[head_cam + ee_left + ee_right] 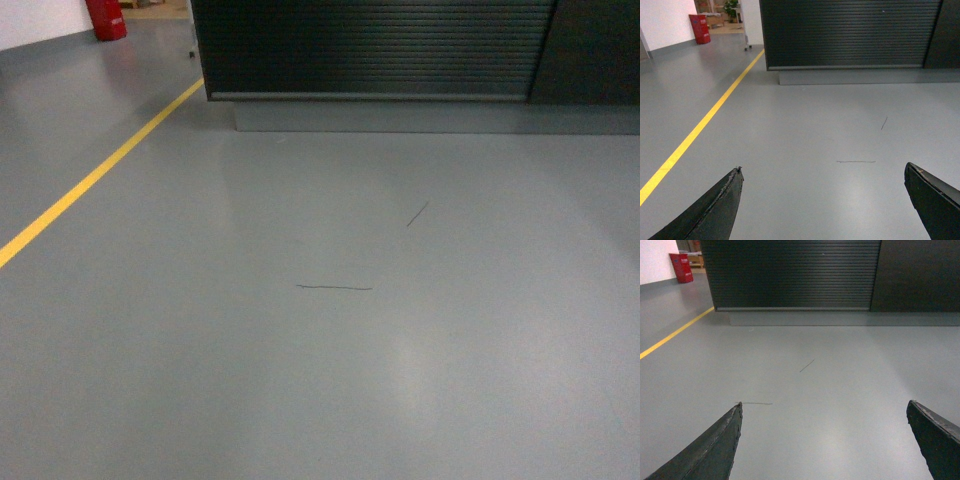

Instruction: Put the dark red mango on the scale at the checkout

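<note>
In the head view, bare grey floor (320,400) fills the lower frame, glossy with a pale reflection right of centre. A thin dark scuff line (333,288) lies at mid-frame, and a shorter slanted mark (417,214) sits above and to its right. A yellow floor stripe (95,177) runs diagonally from the left edge up toward the upper centre. Across the top stands the checkout (375,45), its dark ribbed front panel over a grey plinth, with a smooth black panel at the upper right. A red container (106,18) stands in the upper left corner. No arm shows here, and neither the dark red mango nor the scale appears in any view.

In the left wrist view, the left gripper (822,205) frames the bottom: one dark finger (715,212) at lower left, the other at lower right, spread wide with only floor between them. The long scuff lies between the fingers, the yellow stripe crosses the left half, and the checkout spans the top. A red bin (700,28) and a green plant (731,7) sit at the upper left.

In the right wrist view, the right gripper (825,442) is likewise spread wide and holds nothing, its fingers at the two lower corners. The slanted mark lies at mid-frame, and the ribbed counter fills the top.
</note>
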You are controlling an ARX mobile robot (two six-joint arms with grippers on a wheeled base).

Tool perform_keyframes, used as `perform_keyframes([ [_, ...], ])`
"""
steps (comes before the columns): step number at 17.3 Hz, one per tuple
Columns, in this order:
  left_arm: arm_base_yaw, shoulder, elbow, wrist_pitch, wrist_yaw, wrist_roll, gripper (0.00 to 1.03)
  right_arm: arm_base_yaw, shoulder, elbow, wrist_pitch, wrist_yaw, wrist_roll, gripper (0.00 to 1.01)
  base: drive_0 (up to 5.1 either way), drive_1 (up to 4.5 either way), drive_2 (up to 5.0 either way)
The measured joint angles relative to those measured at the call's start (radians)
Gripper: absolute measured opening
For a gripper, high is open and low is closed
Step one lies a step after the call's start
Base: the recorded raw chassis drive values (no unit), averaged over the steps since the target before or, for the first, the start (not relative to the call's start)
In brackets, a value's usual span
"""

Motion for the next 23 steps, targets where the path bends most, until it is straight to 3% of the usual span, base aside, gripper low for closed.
perform_keyframes([
  [23,0.0,0.0,0.0,0.0,0.0,0.0,0.98,0.0,0.0,0.0,0.0,0.0,0.0,0.98,0.0,0.0,0.0],
])
